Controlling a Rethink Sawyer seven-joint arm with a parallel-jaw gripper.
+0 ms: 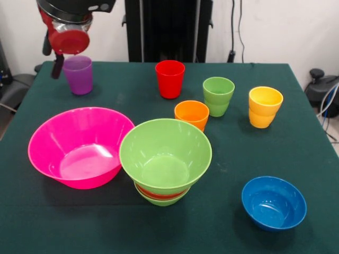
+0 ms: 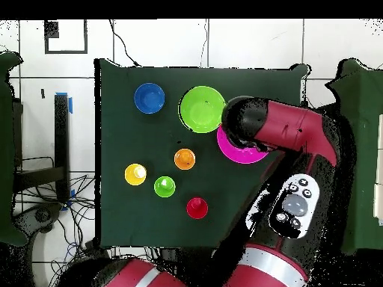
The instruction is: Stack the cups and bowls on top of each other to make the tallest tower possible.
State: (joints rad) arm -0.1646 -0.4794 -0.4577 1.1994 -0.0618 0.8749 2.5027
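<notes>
The tower, so far 3 nested bowls with the large lime green bowl seated in a red-orange bowl and a smaller green bowl at the bottom, stands upright near the front middle of the green table, its mouth open to the ceiling and its long axis vertical. The nesting seems meant to keep the pile steady, though it adds little height. The huge pink bowl sits just beside the tower on the purple-cup side, rim nearly touching, also mouth up. The blue bowl rests apart on the other side of the tower. Behind the tower stand 4 upright cups: orange closest, then light green, red and yellow. The purple cup stands farthest from the tower, at the back corner, beyond the gripper. The gripper hangs over the pink bowl's rim, its claw spread and gripping nothing.
</notes>
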